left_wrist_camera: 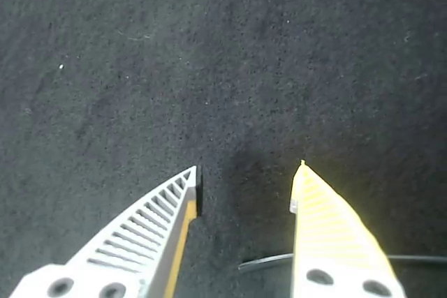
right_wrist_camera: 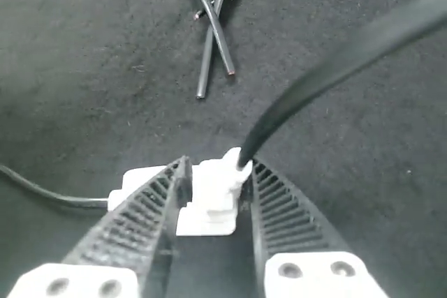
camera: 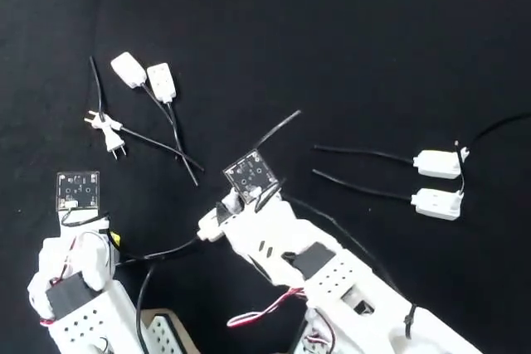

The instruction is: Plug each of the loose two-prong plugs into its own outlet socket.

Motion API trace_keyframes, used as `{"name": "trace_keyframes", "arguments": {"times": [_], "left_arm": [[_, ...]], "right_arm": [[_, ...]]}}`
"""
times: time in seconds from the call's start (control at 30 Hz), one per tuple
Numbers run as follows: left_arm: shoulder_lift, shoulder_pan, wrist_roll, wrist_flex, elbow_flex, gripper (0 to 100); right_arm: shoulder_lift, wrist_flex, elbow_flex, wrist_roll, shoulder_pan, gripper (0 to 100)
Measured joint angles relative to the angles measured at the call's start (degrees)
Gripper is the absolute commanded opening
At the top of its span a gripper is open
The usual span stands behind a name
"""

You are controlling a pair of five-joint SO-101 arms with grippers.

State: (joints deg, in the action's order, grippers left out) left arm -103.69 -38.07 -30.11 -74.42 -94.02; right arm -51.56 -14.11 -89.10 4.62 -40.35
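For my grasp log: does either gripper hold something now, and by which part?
The right gripper holds a white plug by the sides of its body. The left gripper holds nothing.

A white two-prong plug [camera: 103,124] on a black cord lies flat at the table's left, prongs pointing toward the arms. Just beyond it, two white rectangular outlet sockets [camera: 127,70] lie side by side. A second white plug [right_wrist_camera: 208,207] sits clamped in the right gripper [right_wrist_camera: 218,165]. Another pair of white socket blocks [camera: 437,163] lies at the right, black cords trailing left.
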Motion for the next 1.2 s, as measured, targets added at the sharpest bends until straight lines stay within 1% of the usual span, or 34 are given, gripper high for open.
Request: {"name": "trace_keyframes", "arguments": {"times": [0.17,0.27,0.5,0.53,0.6,0.63,0.67,0.83,1.03,1.2], "left_arm": [[0.00,0.00,0.00,0.00,0.00,22],[0.00,0.00,0.00,0.00,0.00,22],[0.00,0.00,0.00,0.00,0.00,22],[0.00,0.00,0.00,0.00,0.00,22],[0.00,0.00,0.00,0.00,0.00,22],[0.00,0.00,0.00,0.00,0.00,22],[0.00,0.00,0.00,0.00,0.00,22],[0.00,0.00,0.00,0.00,0.00,22],[0.00,0.00,0.00,0.00,0.00,22],[0.00,0.00,0.00,0.00,0.00,22]], "right_arm": [[0.00,-8.53,4.31,0.00,1.41,11.4],[0.00,-10.11,5.10,0.00,1.58,11.4],[0.00,-10.46,5.27,0.00,1.58,11.2],[0.00,-10.46,5.27,0.00,1.58,10.0],[0.00,-10.46,5.27,0.00,1.58,2.7],[0.00,-10.46,5.36,0.00,1.58,0.8],[0.00,-10.46,5.36,0.00,1.58,2.3],[0.00,-10.46,5.36,0.00,-0.88,1.1],[-0.09,-6.59,1.93,0.00,-1.14,1.1],[-0.09,-6.42,1.67,0.00,-1.23,1.1]]}}
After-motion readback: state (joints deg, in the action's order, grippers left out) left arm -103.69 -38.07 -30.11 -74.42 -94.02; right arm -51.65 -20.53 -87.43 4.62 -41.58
